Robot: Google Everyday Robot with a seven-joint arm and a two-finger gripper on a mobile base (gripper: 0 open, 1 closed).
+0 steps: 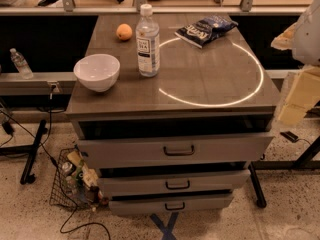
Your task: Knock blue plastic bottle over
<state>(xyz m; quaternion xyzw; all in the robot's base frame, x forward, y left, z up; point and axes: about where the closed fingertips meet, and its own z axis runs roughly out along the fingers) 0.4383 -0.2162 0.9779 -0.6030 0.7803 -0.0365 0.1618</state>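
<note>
We're looking at a grey drawer cabinet [220, 146] w/ three drawers, filling the centre of the view. A bright light ring [215, 105] is glowing on its top.

The gripper [299, 96] is hanging at 3 o'clock, off the cabinet's right edge & partly cut by the frame. It's open.

A wire basket [62, 184] of rubbish is sitting on the floor at 8 o'clock. On top, the white bowl [97, 71] is sitting near the left edge.

The blue plastic bottle [148, 41] is standing upright at approx 10 o'clock from the top's centre, near the bowl, which is at its 8 o'clock. It's well apart from the gripper.

A blue snack bag [206, 30] is lying at the bottle's 2 o'clock, an orange [124, 32] at its 10.

Step in hand, we're judging: approach, no contact yet. The next move is calling for a reach left across the top & a sideways push high on the bottle, near the cap, while missing bowl & bag.
</note>
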